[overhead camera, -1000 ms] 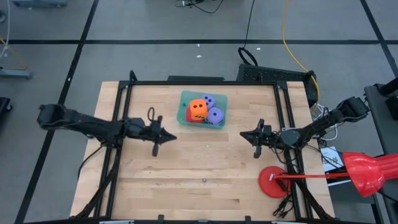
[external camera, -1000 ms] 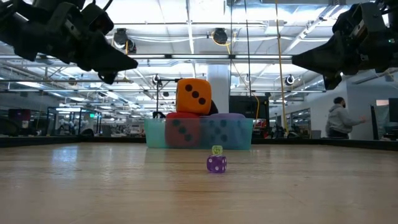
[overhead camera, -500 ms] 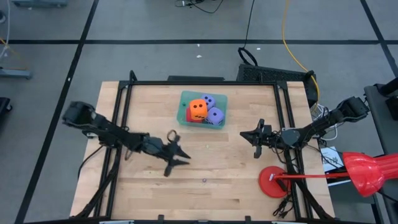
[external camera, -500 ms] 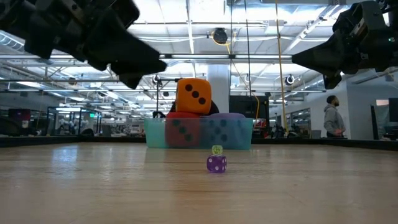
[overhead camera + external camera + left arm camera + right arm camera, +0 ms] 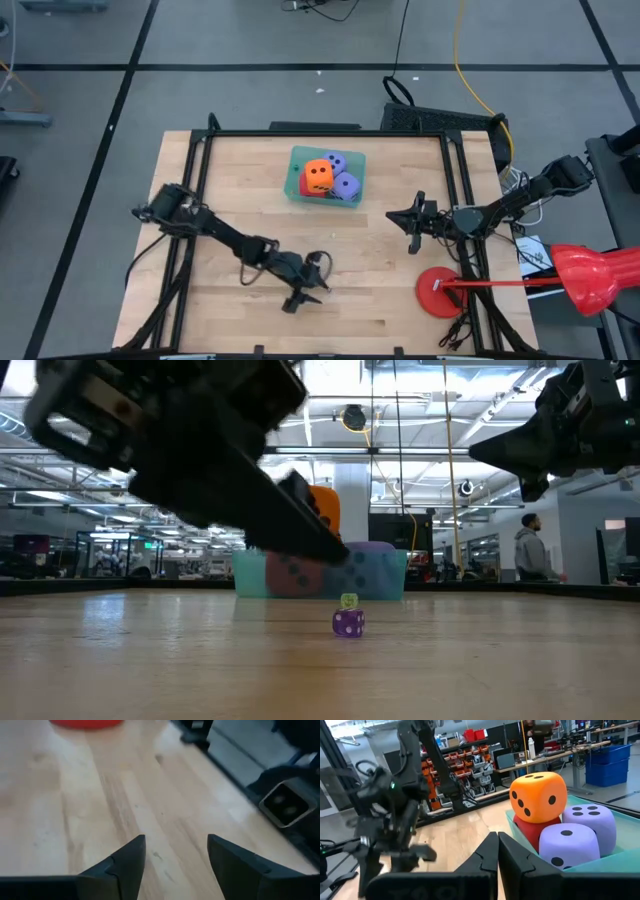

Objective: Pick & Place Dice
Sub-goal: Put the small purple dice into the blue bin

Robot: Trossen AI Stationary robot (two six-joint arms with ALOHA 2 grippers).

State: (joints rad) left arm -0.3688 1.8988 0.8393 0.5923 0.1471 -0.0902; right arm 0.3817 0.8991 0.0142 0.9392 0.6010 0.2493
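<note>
Dice (image 5: 325, 176) stacked in far bin (image 5: 297, 157), orange on top. Left gripper (image 5: 306, 291) spread, empty; right gripper (image 5: 408, 222) fingers closed, empty.

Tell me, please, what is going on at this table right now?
The four large dice, with the orange die on top, are piled in the teal bin at the far side of the table. Neither arm holds anything. The left gripper, open, has swung out over the near middle of the table, close to a tiny purple die lying on the wood with a tiny green one behind it. The right gripper, shut, waits at the right side.
</note>
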